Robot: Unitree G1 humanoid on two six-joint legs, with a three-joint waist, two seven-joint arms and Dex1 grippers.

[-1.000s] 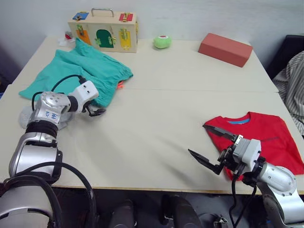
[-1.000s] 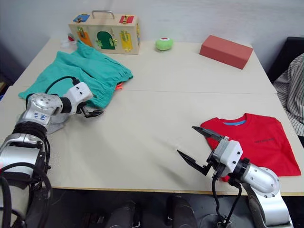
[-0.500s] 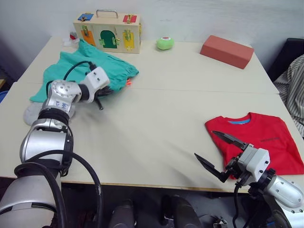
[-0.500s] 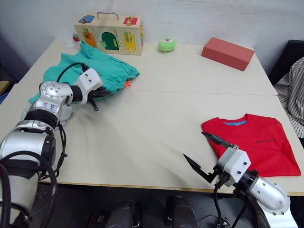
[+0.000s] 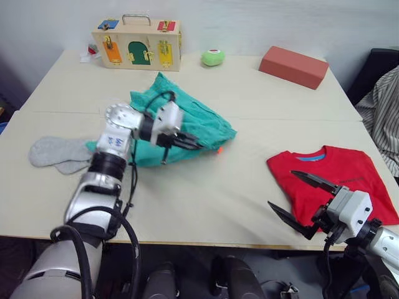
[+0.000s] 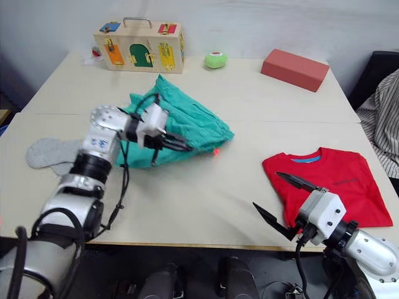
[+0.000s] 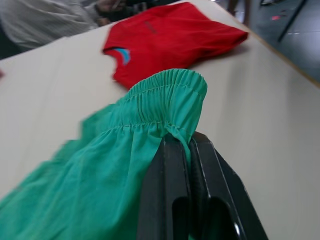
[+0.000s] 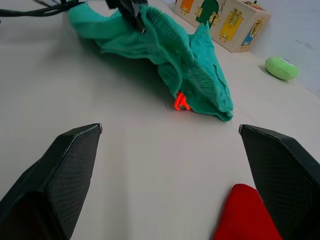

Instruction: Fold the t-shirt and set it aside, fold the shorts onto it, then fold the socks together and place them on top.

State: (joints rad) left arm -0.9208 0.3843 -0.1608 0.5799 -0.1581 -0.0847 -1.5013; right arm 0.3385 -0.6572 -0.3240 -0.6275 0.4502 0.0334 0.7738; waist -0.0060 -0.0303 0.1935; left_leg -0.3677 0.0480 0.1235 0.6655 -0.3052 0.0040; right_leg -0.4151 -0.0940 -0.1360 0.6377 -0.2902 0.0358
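The teal shorts lie bunched near the table's middle, their orange drawstring poking out at the right end. My left gripper is shut on the gathered waistband, which bulges just past the fingertips in the left wrist view. The red t-shirt lies folded at the front right. My right gripper hangs open at the shirt's front left corner, near the table's front edge, with nothing between its fingers. The grey socks lie flat at the left, beside the shorts.
A wooden latch box, a green ball and a red block stand along the far edge. Striped cloth hangs off the right side. A seam crosses the tabletop.
My left gripper shut on the shorts' waistband and dragged them right, toward the table's middle, uncovering the socks. My right gripper stayed open and moved a little to the right.
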